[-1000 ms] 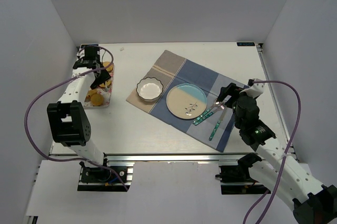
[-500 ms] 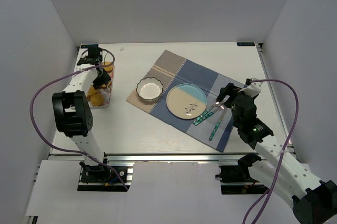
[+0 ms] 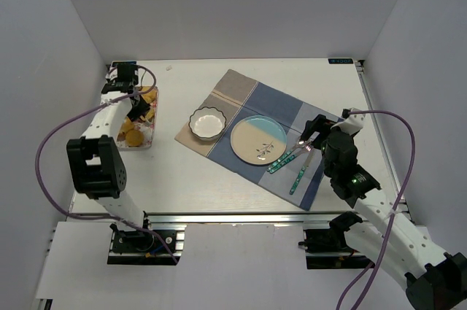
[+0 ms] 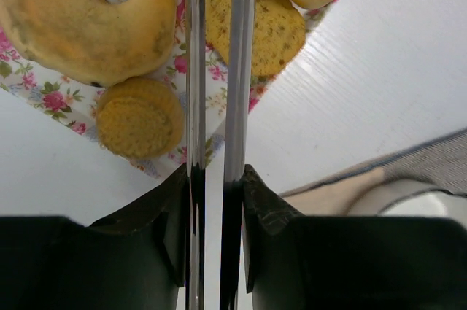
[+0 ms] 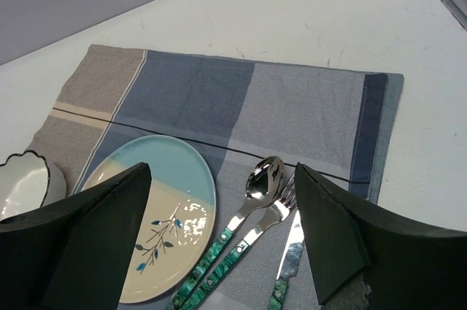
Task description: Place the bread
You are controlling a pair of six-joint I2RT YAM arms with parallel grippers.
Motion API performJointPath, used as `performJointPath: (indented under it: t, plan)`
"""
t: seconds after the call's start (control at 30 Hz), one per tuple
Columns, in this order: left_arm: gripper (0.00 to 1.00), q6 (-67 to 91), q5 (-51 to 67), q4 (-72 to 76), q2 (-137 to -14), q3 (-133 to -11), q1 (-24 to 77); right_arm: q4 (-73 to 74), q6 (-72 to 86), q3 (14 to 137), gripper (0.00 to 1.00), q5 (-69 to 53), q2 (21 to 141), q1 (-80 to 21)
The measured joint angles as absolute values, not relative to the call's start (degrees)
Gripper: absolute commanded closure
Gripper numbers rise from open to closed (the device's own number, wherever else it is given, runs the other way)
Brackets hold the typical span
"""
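- Right gripper [image 3: 311,133], just right of the plate [image 3: 252,135]: jaws wide apart, holding nothing, unmoved.
- Left gripper [image 3: 141,111], well left of the plate, over the floral tray [image 4: 51,98]: jaws have narrowed to a slim gap.
- The bread [image 4: 273,29] lies in that tray at the fingertips. A firm pinch cannot be confirmed, but pickup appears under way.

Matt cloth, glossy glaze, bright metal

The woven mat [image 5: 241,106] looks matt and coarse, the plate [image 5: 157,200] glossy-glazed, the spoon [image 5: 266,177] polished metal. At the top of the left wrist view, the bread [image 4: 281,33] has a dull, rough, speckled crust above floral printed paper [image 4: 51,95].
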State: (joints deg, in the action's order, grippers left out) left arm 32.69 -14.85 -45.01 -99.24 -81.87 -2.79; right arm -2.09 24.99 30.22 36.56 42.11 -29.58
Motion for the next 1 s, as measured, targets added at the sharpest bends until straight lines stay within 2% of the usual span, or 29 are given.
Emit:
performJointPath:
  t: [0.33,0.47,0.73,0.9,1.0]
  plan:
    - [0.84,32.36,-8.32,-39.70,-76.75,-74.46,-2.24,-4.67,23.97,30.20,0.15,34.44,41.54,-29.58]
    - [0.81,32.10,-7.05,-35.62,-72.86,-71.46,6.68,-4.38,24.25,30.20,0.15,34.79,41.54,-29.58]
    - [0.80,29.98,3.07,-27.29,-80.07,-65.28,36.77,-2.90,25.54,30.20,0.15,36.10,41.56,-29.58]
    - [0.80,29.39,5.17,-26.41,-88.90,-65.36,43.83,-2.61,26.39,30.20,0.15,36.73,41.50,-29.58]
    - [0.73,29.36,5.50,-26.52,-92.40,-65.43,44.62,-2.09,26.59,30.20,0.15,37.41,41.08,-29.58]
